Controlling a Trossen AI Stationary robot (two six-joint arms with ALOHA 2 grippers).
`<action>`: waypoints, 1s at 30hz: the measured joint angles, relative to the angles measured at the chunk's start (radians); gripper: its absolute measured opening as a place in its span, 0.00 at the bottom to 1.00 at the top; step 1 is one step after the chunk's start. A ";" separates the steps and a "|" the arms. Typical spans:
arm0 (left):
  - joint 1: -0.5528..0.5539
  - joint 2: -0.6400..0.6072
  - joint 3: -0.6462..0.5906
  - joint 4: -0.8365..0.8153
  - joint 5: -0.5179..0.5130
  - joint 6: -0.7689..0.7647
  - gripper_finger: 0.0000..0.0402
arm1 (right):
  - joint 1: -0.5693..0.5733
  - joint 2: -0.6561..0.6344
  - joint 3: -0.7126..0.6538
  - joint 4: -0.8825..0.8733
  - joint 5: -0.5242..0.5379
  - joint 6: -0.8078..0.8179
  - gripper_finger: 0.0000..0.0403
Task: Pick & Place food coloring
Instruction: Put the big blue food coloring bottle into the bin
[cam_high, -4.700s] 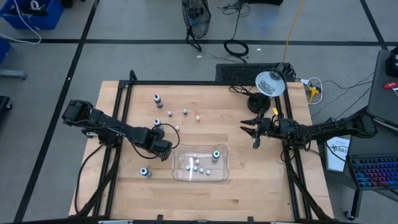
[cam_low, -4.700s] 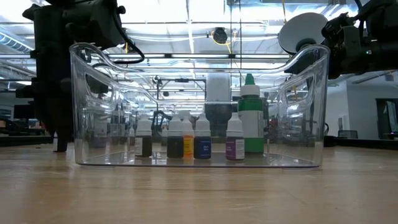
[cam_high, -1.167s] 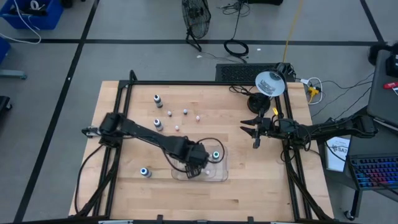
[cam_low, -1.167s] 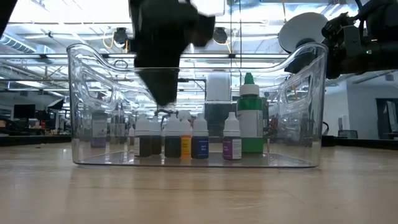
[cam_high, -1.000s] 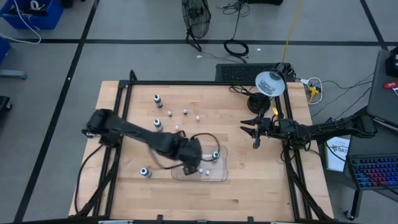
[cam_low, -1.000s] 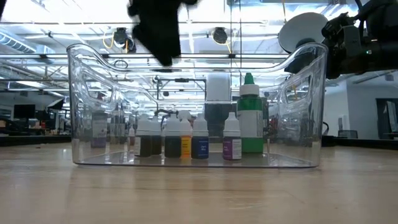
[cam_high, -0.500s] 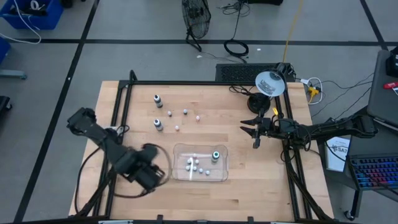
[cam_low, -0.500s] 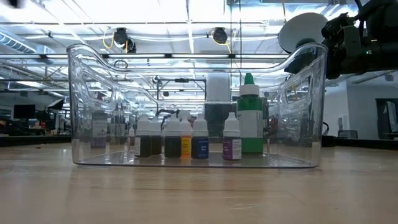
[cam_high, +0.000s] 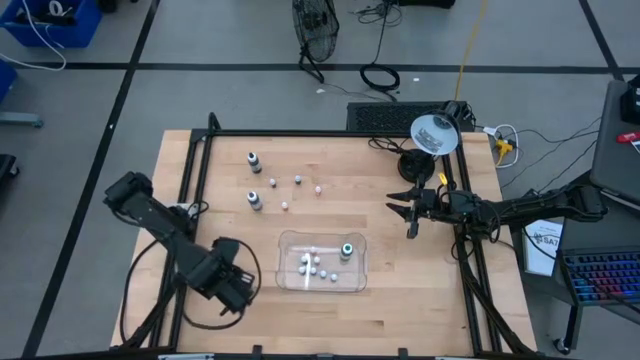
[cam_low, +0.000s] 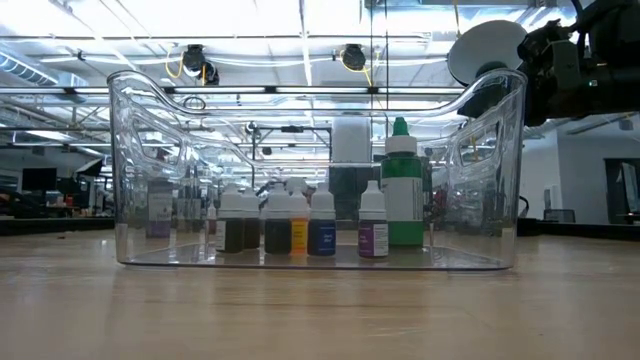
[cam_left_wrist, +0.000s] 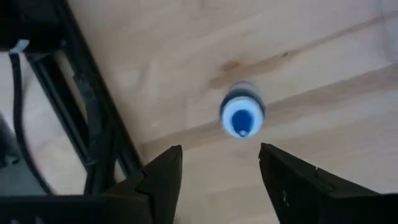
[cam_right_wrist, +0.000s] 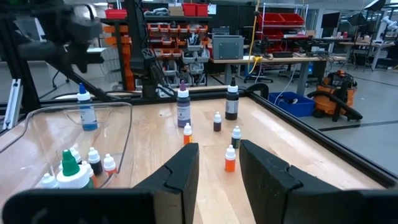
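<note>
— Where's the left gripper (cam_high: 232, 288)?
— Over the table's (cam_high: 400, 300) near-left corner, fingers spread wide above a blue-capped bottle (cam_left_wrist: 242, 116).
— And farther off?
— Small bottles (cam_high: 312, 264) stand in the tray (cam_high: 320, 284); the right gripper (cam_high: 410, 212) waits, fingers parted.

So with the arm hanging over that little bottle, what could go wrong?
The left gripper sits above the small blue-capped bottle with jaws open. The bottle lies ahead of the gap, so closing now would catch only air. It also stands near the black table frame, which a finger could knock. The clear plastic tray is close by, another possible bump when carrying.
</note>
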 joint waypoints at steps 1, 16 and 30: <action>0.007 0.000 -0.019 0.007 0.013 0.007 0.56 | 0.000 0.000 0.000 0.000 0.000 0.000 0.26; 0.057 0.000 -0.149 0.212 -0.001 0.121 0.63 | 0.000 0.000 0.000 0.001 0.000 0.000 0.26; 0.049 0.000 -0.260 0.341 0.017 0.104 0.61 | 0.000 0.000 0.000 0.001 0.000 0.000 0.26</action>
